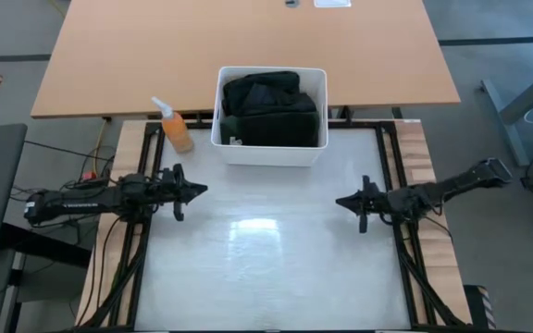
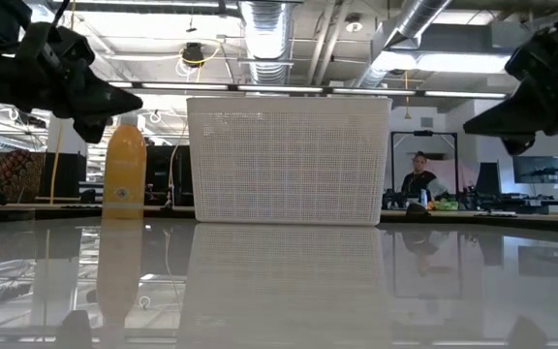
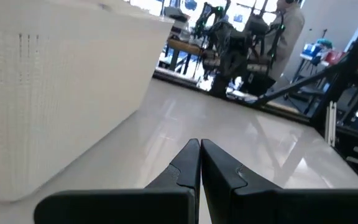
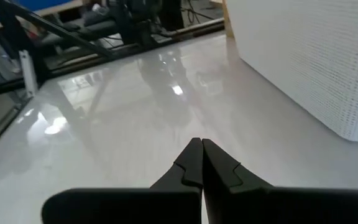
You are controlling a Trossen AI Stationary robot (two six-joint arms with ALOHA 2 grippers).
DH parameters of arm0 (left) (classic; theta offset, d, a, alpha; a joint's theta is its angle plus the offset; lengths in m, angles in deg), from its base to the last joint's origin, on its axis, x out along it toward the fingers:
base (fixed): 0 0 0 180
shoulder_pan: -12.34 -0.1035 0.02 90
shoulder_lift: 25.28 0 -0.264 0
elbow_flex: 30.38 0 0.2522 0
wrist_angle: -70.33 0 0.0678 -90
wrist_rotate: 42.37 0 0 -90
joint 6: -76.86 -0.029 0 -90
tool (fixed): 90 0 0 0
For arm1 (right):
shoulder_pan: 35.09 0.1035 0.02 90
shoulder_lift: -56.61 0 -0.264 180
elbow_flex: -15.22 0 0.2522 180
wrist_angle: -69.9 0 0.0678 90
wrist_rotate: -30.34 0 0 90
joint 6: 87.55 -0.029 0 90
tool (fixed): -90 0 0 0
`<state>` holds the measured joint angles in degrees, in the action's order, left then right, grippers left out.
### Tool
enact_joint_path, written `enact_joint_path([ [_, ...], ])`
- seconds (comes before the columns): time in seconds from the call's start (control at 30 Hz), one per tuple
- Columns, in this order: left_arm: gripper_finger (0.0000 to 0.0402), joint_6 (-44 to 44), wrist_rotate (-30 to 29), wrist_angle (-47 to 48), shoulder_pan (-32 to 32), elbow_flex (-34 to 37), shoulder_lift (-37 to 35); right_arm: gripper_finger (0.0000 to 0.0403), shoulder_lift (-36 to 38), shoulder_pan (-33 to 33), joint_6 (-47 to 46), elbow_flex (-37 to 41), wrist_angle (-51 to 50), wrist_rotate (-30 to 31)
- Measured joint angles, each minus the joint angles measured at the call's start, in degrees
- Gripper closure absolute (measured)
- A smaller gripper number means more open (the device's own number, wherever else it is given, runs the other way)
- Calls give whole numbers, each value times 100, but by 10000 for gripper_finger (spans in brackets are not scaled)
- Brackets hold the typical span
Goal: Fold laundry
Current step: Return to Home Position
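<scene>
**At the table's far edge, laundry in the bin; both claws closed, well short of it**

Up at the far edge of the table [image 1: 266, 268], the laundry [image 1: 271, 106] lies as a dark heap of black and charcoal cloth inside the white bin [image 1: 268, 154], reaching about to its rim. It's well apart from both claws, farther back than either, and roughly midway between them.

Over to the left gripper [image 1: 202, 190]: it hovers at the left side of the table, tip pointing inward, and the wrist view shows its two fingers pressed together tip to tip. The arm behind it stretches out low and near level from the left edge.

The right gripper [image 1: 340, 200] mirrors it from the other side, fingers likewise closed to a single point, with its arm running back at a slight angle to the right edge. The two tips face each other across the glossy surface, well apart. From table height, both hang above the top, not touching it.

An orange bottle [image 1: 176, 129] stands just beside the bin's left corner, on the left gripper's side.
</scene>
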<state>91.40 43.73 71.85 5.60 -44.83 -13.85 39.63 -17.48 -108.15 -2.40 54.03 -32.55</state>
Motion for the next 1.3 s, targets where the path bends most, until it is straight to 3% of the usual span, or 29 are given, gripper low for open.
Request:
enact_joint_path([
  [0.23,401,34,-177,994,0,0,-1072,384,1018,155,208,-79,-775,0],
  [0.4,401,-292,-267,921,-2,11,-1078,383,1702,143,919,-154,-1153,-2],
  [0.63,401,-720,-258,928,-4,20,-1008,380,1647,133,1206,-127,-886,-173],
  [0.8,401,-568,-269,956,-4,22,-993,379,1658,98,675,-127,-962,124],
  [1.3,401,-508,-251,959,-4,28,-993,378,1658,100,706,-131,-984,124],
])
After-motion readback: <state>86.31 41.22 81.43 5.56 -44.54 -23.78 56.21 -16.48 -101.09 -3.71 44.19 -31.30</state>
